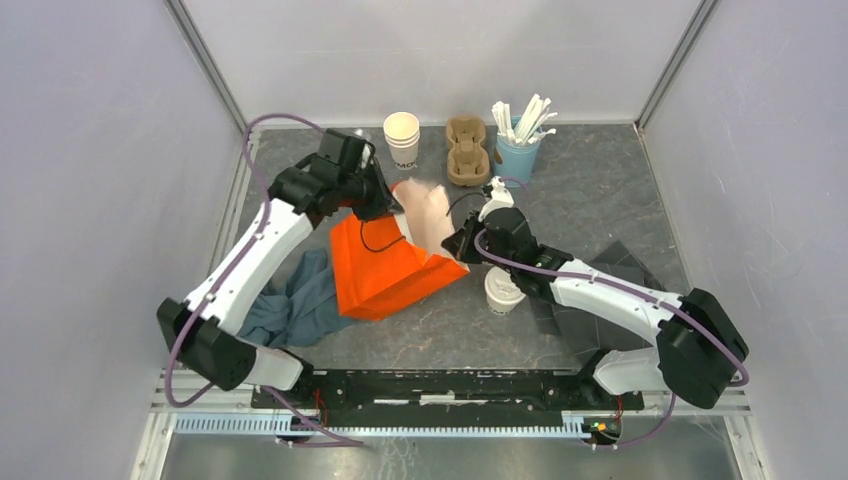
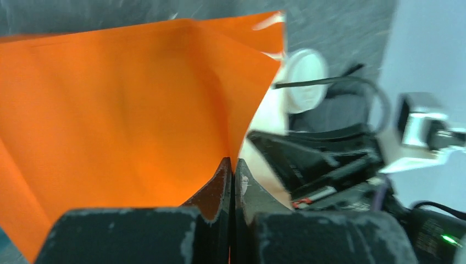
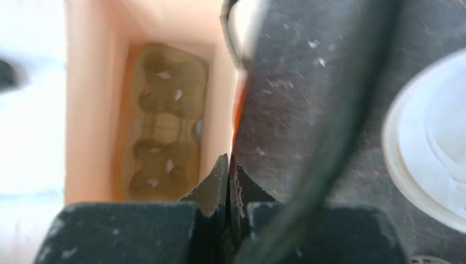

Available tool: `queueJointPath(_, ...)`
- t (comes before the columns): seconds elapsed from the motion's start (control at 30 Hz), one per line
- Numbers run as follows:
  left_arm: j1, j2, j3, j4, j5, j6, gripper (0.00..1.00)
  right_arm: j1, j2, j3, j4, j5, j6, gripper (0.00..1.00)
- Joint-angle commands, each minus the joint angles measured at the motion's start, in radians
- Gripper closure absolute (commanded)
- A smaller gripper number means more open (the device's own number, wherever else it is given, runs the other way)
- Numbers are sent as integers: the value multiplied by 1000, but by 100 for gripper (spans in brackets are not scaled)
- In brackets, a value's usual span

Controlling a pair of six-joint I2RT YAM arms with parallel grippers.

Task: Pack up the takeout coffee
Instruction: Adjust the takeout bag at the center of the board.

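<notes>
Pinched shut on the orange bag [image 1: 385, 270], my left tool [image 2: 231, 165] grips one lip of its mouth, and my right tool [image 3: 229, 165] is clamped on the opposite lip. Inside the bag lies a brown cup carrier [image 3: 162, 126]. One lidded coffee cup [image 1: 503, 289] stands upright on the tabletop [image 1: 600, 190], just right of the bag.

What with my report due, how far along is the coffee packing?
Done: a cup tray lies inside the orange bag. In hand: left claw and right claw pinch the bag's mouth open. Left: the capped cup stands outside on the table; the tray looks empty.
</notes>
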Motion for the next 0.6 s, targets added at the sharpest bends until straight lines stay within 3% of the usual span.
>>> queueJointPath(0.0,-3,-179,221,198,30,20,98,24,-28,148,115,-93,-55,100)
queueJointPath(0.17,-2,-280,130,197,-91,-28,98,59,-78,101,202,-84,-12,100)
queueJointPath(0.27,-2,-282,33,105,-130,-93,98,27,-94,39,39,30,5,100)
queueJointPath(0.4,0,-211,-105,51,-41,-114,98,-32,-108,-63,21,40,8,100)
queueJointPath(0.5,0,-145,-109,70,62,-87,98,-35,-91,-10,21,15,-67,99)
queueJointPath(0.57,0,-125,-75,76,79,-68,98,-34,-66,60,10,-39,-130,90)
